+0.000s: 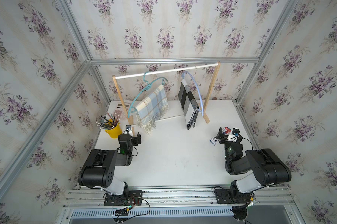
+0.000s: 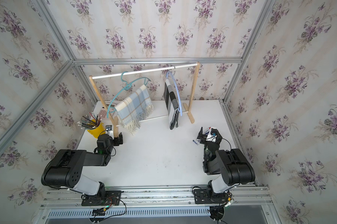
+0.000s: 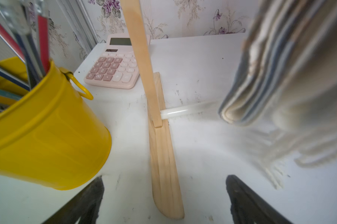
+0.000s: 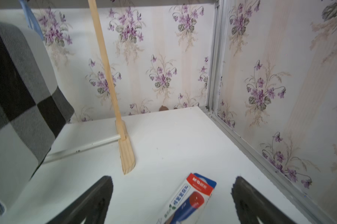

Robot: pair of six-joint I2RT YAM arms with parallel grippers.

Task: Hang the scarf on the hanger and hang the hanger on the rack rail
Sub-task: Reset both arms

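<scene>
Left gripper (image 3: pixel 165 178): spread wide, empty; low over the table (image 1: pixel 173 155), aimed at the left foot (image 3: pixel 163 155) of the rack (image 1: pixel 166 70), just beside the yellow pencil bucket (image 1: pixel 113 131).
Left arm: folded at the elbow, forearm roughly level, wrist stretched forward toward the rack.
Plaid scarf (image 1: pixel 152 105): folded over the bar of the teal hanger (image 1: pixel 147 86), which hangs tilted from the rack; fringe low, possibly brushing the table, hard to tell from above.
Handling: soft, light, limp; likely to slide off the smooth tilted bar if tugged from one end. Best pinched through all folded layers near the fold, not by the fringe.
Checked scarf (image 1: pixel 189 102): draped over the pale blue hanger (image 1: pixel 200 97), hanging free, well apart from both grippers.
Right gripper (image 4: pixel 173 177): spread wide, empty; hovering above a small printed packet (image 4: pixel 190 197) lying on the table.
Right arm: elbow raised, forearm tipped down, near the right foot (image 4: pixel 126 155).
</scene>
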